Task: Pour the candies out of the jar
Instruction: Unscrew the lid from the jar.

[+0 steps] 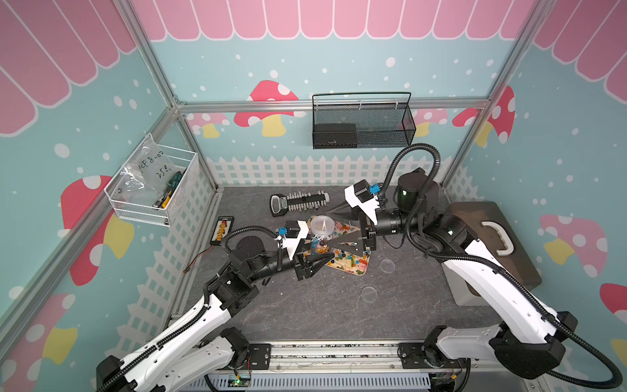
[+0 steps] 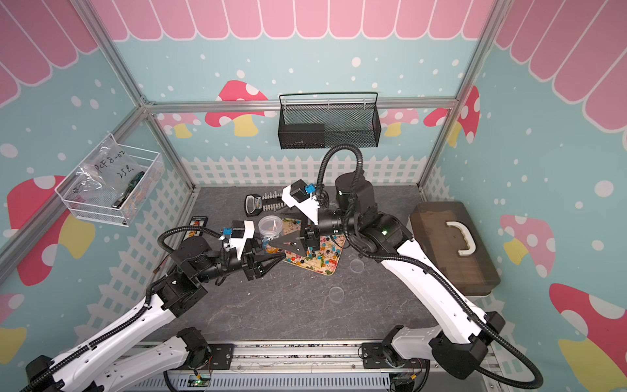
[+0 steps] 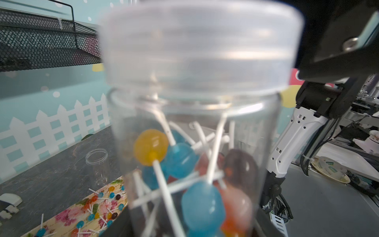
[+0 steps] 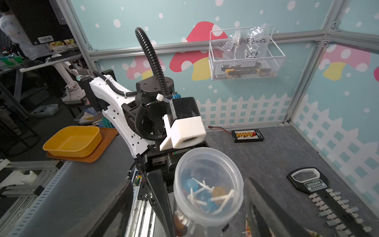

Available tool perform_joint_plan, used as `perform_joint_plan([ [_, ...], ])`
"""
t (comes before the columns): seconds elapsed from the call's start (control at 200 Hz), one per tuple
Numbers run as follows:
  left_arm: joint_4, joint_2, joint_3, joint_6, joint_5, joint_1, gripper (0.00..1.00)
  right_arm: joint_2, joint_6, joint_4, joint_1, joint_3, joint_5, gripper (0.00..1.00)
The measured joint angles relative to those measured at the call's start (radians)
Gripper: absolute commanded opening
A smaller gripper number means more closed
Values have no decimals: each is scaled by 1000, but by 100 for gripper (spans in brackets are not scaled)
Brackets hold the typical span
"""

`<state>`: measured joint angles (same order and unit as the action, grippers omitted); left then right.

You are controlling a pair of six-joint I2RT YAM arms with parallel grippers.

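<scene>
- Jar (image 1: 321, 228): lower body hidden by left gripper (image 1: 320, 253), clamped on it.
- Right gripper (image 2: 271, 231): jaws wide, flanking lid (image 4: 207, 164).
- Candies (image 3: 180, 160): inside; tray (image 1: 360, 271) partly covered.

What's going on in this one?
The left gripper holds a clear jar upright by a flowered tray. The jar's lid is on, with lollipops inside. The right gripper stands open on either side of the lid, not gripping it. Many loose lollipops lie on the tray.
</scene>
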<state>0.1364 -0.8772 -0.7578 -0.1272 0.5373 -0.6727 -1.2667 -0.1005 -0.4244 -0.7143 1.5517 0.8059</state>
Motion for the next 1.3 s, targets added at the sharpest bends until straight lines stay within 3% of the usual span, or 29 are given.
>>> perform_joint_plan([
  [0.215, -14, 0, 3, 1, -44, 0, 59, 23, -196, 60, -42, -31, -167, 80],
  [0.47, -24, 5, 12, 1, -57, 0, 59, -19, -268, 42, -95, -14, -305, 78],
  [0.59, -31, 8, 14, 1, -60, 0, 59, -52, -275, 30, -108, -3, -341, 70],
  [0.78, -40, 13, 19, 0, -73, 3, 59, -75, -286, 11, -124, 21, -356, 48],
  [0.916, -40, 19, 19, 1, -78, 4, 59, -80, -277, 0, -125, 33, -348, 36],
  [1.081, -40, 25, 19, 4, -74, 4, 59, -86, -220, -24, -122, 54, -306, 36],
  [1.301, -29, 26, 15, 26, 12, 0, 60, -89, -51, -77, -35, 74, -42, 36],
])
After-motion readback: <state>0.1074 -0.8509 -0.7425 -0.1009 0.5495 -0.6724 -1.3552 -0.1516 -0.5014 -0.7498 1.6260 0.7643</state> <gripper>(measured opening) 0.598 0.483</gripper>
